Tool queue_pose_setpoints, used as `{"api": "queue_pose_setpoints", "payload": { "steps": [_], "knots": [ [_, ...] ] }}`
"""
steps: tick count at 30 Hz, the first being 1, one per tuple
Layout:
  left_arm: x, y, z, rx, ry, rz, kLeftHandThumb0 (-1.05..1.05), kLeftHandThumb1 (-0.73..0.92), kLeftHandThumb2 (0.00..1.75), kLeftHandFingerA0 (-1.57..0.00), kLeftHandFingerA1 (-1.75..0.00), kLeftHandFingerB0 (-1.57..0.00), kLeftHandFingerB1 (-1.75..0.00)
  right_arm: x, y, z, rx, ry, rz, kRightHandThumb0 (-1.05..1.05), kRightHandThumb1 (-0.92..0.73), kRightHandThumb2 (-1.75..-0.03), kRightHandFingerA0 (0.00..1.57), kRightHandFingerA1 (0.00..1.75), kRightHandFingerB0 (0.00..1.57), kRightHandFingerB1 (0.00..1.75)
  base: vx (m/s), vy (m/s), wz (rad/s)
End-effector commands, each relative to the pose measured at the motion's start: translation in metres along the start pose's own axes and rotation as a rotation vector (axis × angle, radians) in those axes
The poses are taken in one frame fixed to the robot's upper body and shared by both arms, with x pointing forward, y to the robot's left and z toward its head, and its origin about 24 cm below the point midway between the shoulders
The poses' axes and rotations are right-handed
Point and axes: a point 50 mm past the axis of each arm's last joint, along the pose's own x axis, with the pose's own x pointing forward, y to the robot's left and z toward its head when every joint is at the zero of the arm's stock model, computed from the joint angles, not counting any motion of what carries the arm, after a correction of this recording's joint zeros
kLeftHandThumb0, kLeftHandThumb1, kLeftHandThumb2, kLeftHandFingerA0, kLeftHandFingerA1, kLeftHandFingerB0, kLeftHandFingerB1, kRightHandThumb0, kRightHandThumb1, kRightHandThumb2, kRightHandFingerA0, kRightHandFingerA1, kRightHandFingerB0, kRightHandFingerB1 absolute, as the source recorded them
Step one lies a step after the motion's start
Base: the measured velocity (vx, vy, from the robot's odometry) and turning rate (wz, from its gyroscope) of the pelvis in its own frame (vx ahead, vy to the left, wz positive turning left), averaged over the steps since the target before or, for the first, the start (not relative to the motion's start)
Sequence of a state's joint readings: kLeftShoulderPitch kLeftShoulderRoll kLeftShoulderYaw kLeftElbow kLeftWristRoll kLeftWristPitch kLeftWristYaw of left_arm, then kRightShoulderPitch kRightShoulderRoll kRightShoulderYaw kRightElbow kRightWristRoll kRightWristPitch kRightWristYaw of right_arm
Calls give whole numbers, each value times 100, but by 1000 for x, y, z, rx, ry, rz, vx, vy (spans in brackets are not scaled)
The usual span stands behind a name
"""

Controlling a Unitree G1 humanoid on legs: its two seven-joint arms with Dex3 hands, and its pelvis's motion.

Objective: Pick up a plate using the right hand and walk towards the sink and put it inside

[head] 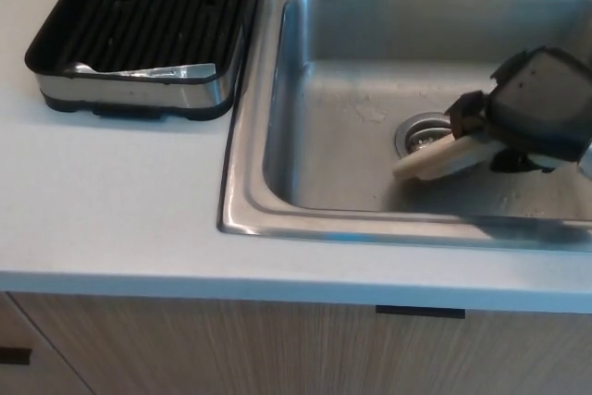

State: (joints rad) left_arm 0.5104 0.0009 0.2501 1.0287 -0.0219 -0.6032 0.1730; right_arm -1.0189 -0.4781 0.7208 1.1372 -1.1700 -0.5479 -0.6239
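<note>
Plate (435, 160) sits low inside the sink (277, 108), tilted, its left edge beside the drain (421, 131), and we judge that letting go now could drop it with a clatter or leave it propped on the drain. Our right hand (527, 113) reaches in from the right, fingers clamped on the plate's right rim. Our left hand does not show.

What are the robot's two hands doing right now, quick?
Right hand: shut on the cream-coloured round plate, low inside the shiny steel sink by the drain.
Left hand: not in view.
</note>
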Motion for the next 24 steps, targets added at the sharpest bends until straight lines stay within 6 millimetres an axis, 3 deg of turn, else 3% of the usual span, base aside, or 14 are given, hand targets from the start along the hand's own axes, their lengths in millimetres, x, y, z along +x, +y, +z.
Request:
{"api": "queue_pose_setpoints", "payload": {
  "steps": [1, 4, 5, 8, 9, 11, 12, 15, 16, 18, 19, 23, 24],
  "knots": [
    [-2, 7, 5, -1, -70, 21, 22, 87, 170, -117, -143, -107, -128, 0, 9, 3, -1, 36, 34, -35, -65, -71, 100, 166, 85, 81, 0, 0, 0],
    [-1, 7, 5, 0, -71, 21, 22, 87, 170, -117, -143, -107, -128, 0, 9, 3, 0, 36, 38, -35, -65, -71, 100, 166, 85, 81, 0, 0, 0],
    [-1, 9, 4, -1, -64, 24, 23, 86, 169, -117, -142, -108, -128, 2, 11, 5, 4, 30, 63, -33, -65, -78, 95, 167, 81, 97, 0, 0, 0],
    [-1, 9, 3, -1, -61, 25, 23, 86, 169, -117, -142, -108, -128, 2, 11, 6, 6, 28, 74, -33, -65, -78, 95, 167, 81, 97, 0, 0, 0],
    [0, 10, 3, -9, -55, 29, 21, 86, 166, -118, -140, -109, -128, 4, 11, 6, 0, 38, 89, -34, -68, -77, 91, 161, 82, 87, 0, 0, 0],
    [0, 10, 3, -13, -52, 31, 21, 86, 166, -118, -140, -109, -128, 5, 11, 6, -3, 43, 96, -34, -68, -77, 91, 161, 82, 87, 0, 0, 0],
    [0, 11, 4, 3, -63, 27, 20, 84, 163, -124, -142, -115, -130, 9, 10, 2, 0, 70, 180, -32, -73, -72, 86, 156, 79, 80, 0, 0, 0],
    [0, 11, 4, 5, -64, 27, 20, 84, 163, -124, -142, -115, -130, 10, 10, 2, 2, 74, 192, -32, -73, -72, 86, 156, 79, 80, 0, 0, 0],
    [0, 8, 5, 9, -67, 24, 23, 83, 163, -119, -140, -111, -128, 15, 10, -3, 35, 105, 408, -35, -84, -68, 81, 146, 55, 51, 0, 0, 0],
    [0, 8, 5, 9, -67, 23, 23, 83, 163, -119, -140, -111, -128, 16, 10, -3, 41, 109, 434, -35, -84, -68, 81, 146, 55, 51, 0, 0, 0],
    [0, 7, 5, 3, -68, 22, 22, 82, 162, -123, -141, -118, -131, 18, 10, -4, 41, 131, 493, -35, -75, -65, 70, 139, 26, 38, 0, 0, 0],
    [0, 6, 6, -6, -70, 21, 22, 82, 162, -123, -141, -118, -131, 20, 11, -4, 46, 166, 585, -35, -75, -65, 70, 139, 26, 38, 0, 0, 0],
    [2, 6, 8, 1, -82, 23, 23, 84, 166, -122, -142, -107, -125, 22, 10, -7, 5, 179, 677, -46, -57, -61, 4, 32, 6, 30, 0, 0, 0]
  ]
}}
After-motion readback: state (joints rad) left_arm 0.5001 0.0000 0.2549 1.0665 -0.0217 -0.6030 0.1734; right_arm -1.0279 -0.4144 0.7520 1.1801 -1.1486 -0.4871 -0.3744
